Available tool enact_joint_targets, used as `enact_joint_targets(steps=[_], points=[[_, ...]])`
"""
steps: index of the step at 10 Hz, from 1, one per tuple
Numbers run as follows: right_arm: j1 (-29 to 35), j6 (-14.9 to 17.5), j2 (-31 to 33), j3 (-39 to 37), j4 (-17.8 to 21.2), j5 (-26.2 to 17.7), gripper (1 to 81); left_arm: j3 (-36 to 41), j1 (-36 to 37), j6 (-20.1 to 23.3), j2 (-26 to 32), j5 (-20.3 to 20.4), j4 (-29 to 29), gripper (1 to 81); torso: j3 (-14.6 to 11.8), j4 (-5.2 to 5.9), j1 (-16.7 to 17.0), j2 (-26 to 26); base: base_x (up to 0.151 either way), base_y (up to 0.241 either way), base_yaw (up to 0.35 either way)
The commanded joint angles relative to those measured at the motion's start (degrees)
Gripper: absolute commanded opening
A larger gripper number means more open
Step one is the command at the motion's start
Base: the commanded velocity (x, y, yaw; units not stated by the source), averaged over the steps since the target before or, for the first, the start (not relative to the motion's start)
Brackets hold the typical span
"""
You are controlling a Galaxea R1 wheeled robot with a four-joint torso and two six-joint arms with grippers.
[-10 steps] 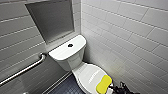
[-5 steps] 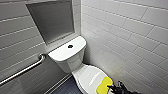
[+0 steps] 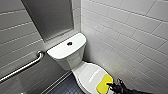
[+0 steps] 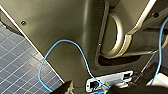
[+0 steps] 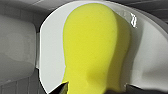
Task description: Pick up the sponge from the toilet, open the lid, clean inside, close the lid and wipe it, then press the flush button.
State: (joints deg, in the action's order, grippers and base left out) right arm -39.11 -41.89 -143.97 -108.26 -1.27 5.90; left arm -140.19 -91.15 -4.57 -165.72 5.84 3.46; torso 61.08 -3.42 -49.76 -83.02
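The white toilet point(image 3: 66, 53) stands in the corner, its lid point(image 3: 87, 73) down. The yellow sponge point(image 3: 103, 84) lies on the lid's near right part. The round dark flush button point(image 3: 69, 43) sits in the tank top. My right gripper point(image 3: 113, 86) reaches in from the lower right and is at the sponge's narrow middle. In the right wrist view the sponge point(image 5: 92, 45) lies large on the lid point(image 5: 50, 50), and the right gripper point(image 5: 97, 89) is open, a dark fingertip on each side of the sponge's narrow middle. My left gripper point(image 4: 93, 88) hangs open beside my own body, holding nothing.
A metal grab bar point(image 3: 22, 67) runs along the left tiled wall. A grey recessed panel point(image 3: 50, 17) is set above the tank. The right tiled wall point(image 3: 130, 37) stands close beside the bowl. Dark tiled floor point(image 3: 63, 86) lies left of the bowl.
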Motion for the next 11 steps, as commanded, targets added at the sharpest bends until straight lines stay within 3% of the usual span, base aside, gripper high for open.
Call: enact_joint_targets(steps=[1, 6, 11], points=[[6.6, -0.7, 1.2, 0.3, 0.7, -1.6, 81.1, 0.6, -2.2, 0.1, 0.0, -5.0, -0.5, 81.1, 0.0, 0.0, 0.0, 0.0, 0.0, 0.0, 0.0], [7.9, -1.8, -5.6, -8.4, 0.4, -8.1, 81.1, 0.6, -2.2, 0.1, 0.1, -5.0, -0.8, 81.1, 0.0, 0.0, 0.0, 0.0, 0.0, 0.0, 0.0], [6.8, -1.4, -11.0, -14.8, -1.5, -8.1, 81.1, 0.6, -2.3, 0.1, 0.4, -5.1, -1.2, 81.1, 0.0, 0.0, 0.0, 0.0, 0.0, 0.0, 0.0]])
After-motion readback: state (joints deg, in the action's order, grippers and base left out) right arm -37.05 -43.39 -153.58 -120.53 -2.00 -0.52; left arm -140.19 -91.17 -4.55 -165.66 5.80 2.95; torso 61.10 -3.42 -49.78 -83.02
